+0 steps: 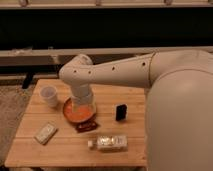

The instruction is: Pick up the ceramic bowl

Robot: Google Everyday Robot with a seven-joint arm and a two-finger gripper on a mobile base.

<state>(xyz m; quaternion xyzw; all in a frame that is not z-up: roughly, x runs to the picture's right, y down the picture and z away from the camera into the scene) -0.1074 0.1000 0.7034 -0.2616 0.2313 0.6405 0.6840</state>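
The ceramic bowl (75, 115), round, shallow and orange-red with a glossy orange inside, sits on the wooden table (60, 145) left of centre. My white arm reaches in from the right and bends down over it. My gripper (83, 106) hangs straight down above the bowl, over its right half, and hides part of the rim. A small translucent white cup (49, 95) stands just left of the bowl.
A dark red packet (86, 126) lies at the bowl's front edge. A small black box (120, 112) stands to the right. A plastic bottle (108, 143) lies on its side near the front. A flat pale packet (46, 133) lies front left. A pale railing runs behind the table.
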